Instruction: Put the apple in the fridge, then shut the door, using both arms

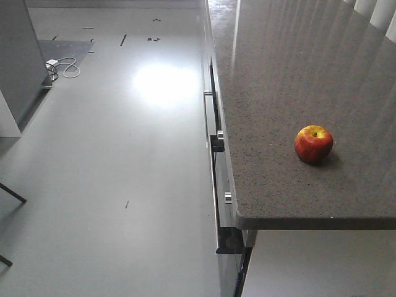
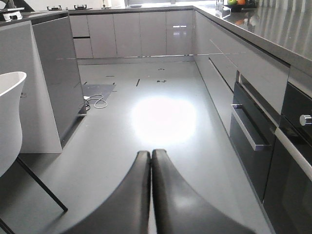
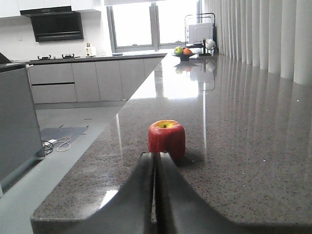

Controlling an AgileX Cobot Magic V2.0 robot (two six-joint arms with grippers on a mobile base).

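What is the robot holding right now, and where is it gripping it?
Nothing. The left gripper and right gripper are both shut with nothing between their fingers. The apple sits free on the countertop, just ahead of the right gripper.

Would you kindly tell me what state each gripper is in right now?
Left gripper: closed, holding nothing.
Right gripper: closed, empty; the apple sits on the counter ahead.
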